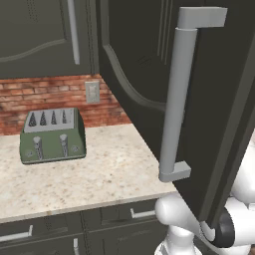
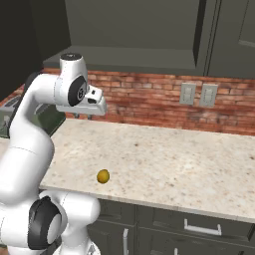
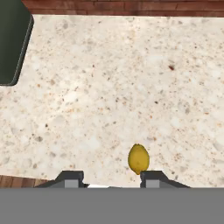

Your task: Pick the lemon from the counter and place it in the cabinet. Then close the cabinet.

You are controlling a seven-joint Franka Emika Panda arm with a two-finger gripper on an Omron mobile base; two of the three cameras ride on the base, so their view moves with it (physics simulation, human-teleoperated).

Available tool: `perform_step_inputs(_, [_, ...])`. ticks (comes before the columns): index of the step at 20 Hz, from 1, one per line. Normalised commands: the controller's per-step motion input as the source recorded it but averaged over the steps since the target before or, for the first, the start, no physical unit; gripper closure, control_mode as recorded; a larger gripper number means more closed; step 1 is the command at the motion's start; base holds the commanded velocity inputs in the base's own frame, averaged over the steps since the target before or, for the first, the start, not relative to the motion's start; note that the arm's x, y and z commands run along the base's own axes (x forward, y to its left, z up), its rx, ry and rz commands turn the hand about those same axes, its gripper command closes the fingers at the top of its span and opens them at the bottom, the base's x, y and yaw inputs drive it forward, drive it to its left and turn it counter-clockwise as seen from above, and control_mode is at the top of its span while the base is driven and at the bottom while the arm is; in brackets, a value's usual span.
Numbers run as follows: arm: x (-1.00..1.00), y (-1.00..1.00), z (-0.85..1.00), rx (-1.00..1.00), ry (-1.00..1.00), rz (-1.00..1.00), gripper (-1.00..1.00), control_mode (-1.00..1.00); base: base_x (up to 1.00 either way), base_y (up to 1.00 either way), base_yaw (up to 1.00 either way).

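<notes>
Hand view: lemon lies on tabletop nr front edge, just above right fingertip, off-centre. Claw spread, empty, well above. You should shift twd lemon to centre it betw fingers, then descend straight. Toaster well apart; open room around. Cabinet door swung wide over tabletop: lift w/ care.

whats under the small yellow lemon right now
The small yellow lemon rests directly on the beige speckled stone-look counter, near its front edge, with nothing between them. Below the counter are dark drawers with light handles; their contents are hidden.
</notes>
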Motion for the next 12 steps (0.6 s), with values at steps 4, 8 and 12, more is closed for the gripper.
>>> perform_step_inputs(4, [-0.02,0.00,-0.28,-0.04,0.00,0.00,-1.00,-1.00,0.00,0.00,0.00])
perform_step_inputs(8, [-0.35,-0.01,-0.89,-0.04,-0.03,0.00,-1.00,-1.00,0.00,0.00,0.00])
perform_step_inputs(12, [-0.28,-0.04,-0.81,-0.02,0.04,0.00,-1.00,-1.00,0.00,0.00,0.00])
